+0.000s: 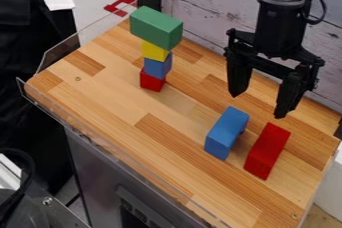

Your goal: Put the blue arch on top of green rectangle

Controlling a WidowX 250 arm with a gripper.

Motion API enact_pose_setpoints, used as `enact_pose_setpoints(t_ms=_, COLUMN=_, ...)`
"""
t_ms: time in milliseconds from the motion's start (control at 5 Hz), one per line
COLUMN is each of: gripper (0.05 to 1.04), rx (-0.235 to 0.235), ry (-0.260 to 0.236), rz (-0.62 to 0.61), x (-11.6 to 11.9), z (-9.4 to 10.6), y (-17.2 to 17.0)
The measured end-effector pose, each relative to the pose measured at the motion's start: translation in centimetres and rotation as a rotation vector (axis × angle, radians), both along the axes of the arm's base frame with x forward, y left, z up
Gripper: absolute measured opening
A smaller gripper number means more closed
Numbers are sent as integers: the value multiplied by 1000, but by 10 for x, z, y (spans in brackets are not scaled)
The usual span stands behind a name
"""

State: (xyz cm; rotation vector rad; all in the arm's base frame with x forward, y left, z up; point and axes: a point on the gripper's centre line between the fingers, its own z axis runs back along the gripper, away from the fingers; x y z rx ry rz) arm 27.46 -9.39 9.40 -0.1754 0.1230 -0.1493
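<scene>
Jaws spread, empty; blue arch at 7 o'clock from them. Probably light, rigid; I'd pinch its long sides midway.

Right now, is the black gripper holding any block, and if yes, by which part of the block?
Nothing is held: the gripper hangs open above the brown wooden table.

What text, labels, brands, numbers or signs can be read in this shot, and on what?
None readable.
Blue arch, green rectangle, yellow block, small blue block, small red block, red rectangle: no text on the faces in view.
Table: wood grain, no text I can make out.
Gripper: nothing legible.
</scene>
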Motion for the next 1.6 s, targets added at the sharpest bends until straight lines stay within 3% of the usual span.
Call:
enact_pose_setpoints(t_ms=200, gripper=1000, rx=7, ry=32, rz=3, x=-4, z=-9, y=0)
enact_pose_setpoints(t_ms=600, gripper=1000, rx=44, ry=34, rz=143, x=-9, z=-28, y=12)
enact_pose_setpoints(t_ms=1000, gripper=1000, rx=177, ry=44, rz=205, x=-9, z=-34, y=22)
enact_pose_setpoints(t_ms=1200, gripper=1000, rx=209, ry=71, rz=195, x=-6, z=-41, y=20)
enact_pose_setpoints(t_ms=1600, gripper=1000, rx=174, ry=78, rz=205, x=-10, z=-46, y=16)
